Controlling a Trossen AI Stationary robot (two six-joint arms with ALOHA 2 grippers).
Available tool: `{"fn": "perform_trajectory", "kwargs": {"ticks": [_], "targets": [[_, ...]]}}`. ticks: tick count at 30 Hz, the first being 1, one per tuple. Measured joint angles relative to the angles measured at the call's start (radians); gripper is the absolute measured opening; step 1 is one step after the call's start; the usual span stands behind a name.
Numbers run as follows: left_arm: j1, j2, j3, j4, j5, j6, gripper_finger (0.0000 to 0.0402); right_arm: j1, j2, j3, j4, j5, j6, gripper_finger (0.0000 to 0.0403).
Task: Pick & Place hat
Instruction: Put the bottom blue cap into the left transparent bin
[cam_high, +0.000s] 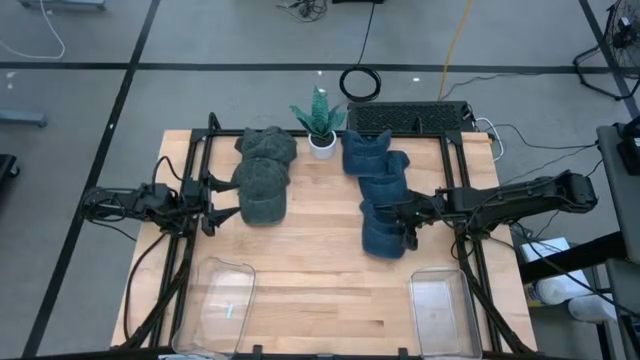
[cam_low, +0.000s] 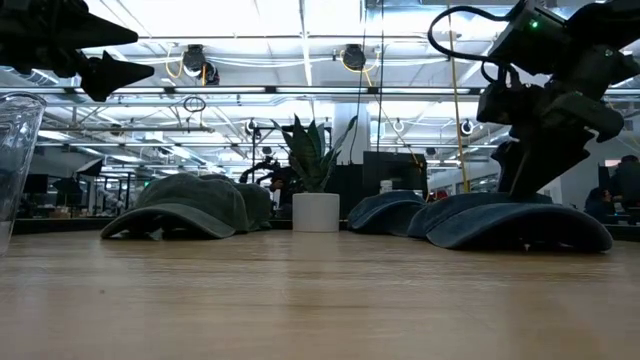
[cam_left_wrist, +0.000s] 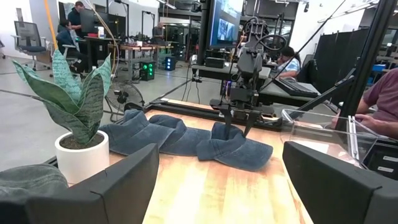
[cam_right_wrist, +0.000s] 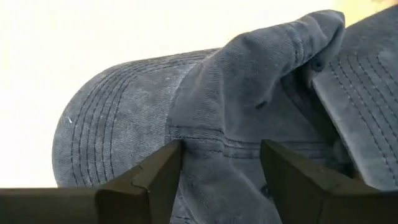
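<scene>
Three blue hats lie in a row on the table's right half. The nearest blue hat (cam_high: 382, 238) rests flat on the wood, brim (cam_right_wrist: 112, 124) toward the table's near edge. My right gripper (cam_right_wrist: 221, 168) is slanted down on its crown, closing on a raised fold of it. Two green hats (cam_high: 263, 190) lie at the left. Beside them my left gripper (cam_high: 215, 200) stands open and level above the table, holding nothing. My right gripper has a raised fold of the blue hat's crown (cam_right_wrist: 217, 137) between its two fingers, just behind the brim. The fingers (cam_left_wrist: 238, 127) come slanting down from the table's right side. The hat still lies on the table (cam_low: 520, 225), brim flat.
A potted plant (cam_high: 321, 125) stands at the far middle, between the hat rows, with a keyboard (cam_high: 410, 118) behind it. Two clear bins (cam_high: 222, 300) (cam_high: 440, 305) stand at the near edge. Bare wood lies between the hat rows.
</scene>
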Motion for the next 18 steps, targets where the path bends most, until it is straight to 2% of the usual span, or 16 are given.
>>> {"fn": "perform_trajectory", "kwargs": {"ticks": [18], "targets": [[0.0, 0.0, 0.0, 0.0, 0.0, 0.0, 0.0351, 0.023, 0.001, -0.001, 0.035, 0.004, 0.1, 0.0151]]}}
